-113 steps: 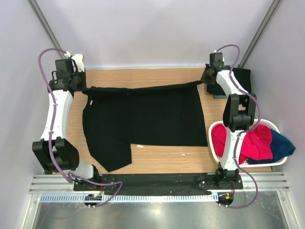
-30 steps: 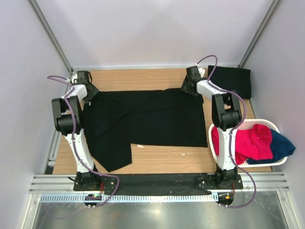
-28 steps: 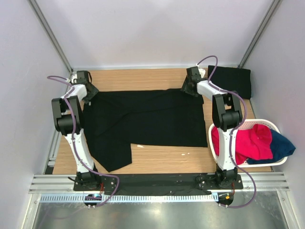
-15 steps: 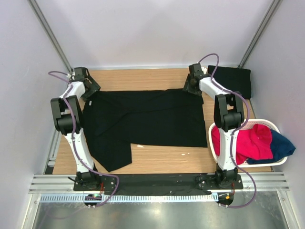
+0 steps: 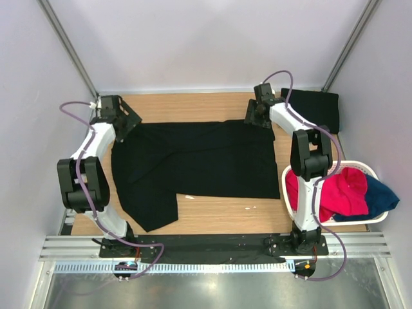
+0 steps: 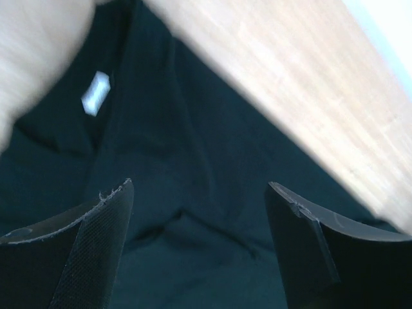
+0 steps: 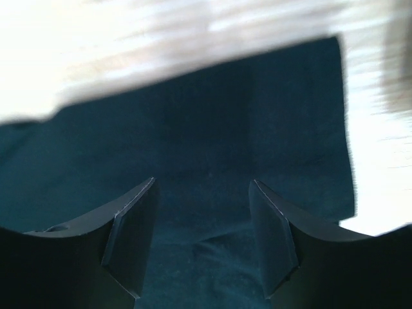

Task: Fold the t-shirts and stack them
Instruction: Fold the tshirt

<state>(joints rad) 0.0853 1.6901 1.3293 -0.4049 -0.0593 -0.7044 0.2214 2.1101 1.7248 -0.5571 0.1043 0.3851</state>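
The spread black t-shirt (image 5: 193, 161) lies across the middle of the top view, a folded t-shirt (image 5: 315, 109) at upper right, while over its upper corners both pincers gape with nothing between their jaws — left gripper (image 6: 199, 188) upper left, right gripper (image 7: 203, 183) upper right.

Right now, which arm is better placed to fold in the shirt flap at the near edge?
Left, probably: the flap lies on its side, nearer the open left gripper; the right gripper sits at the far-right corner.
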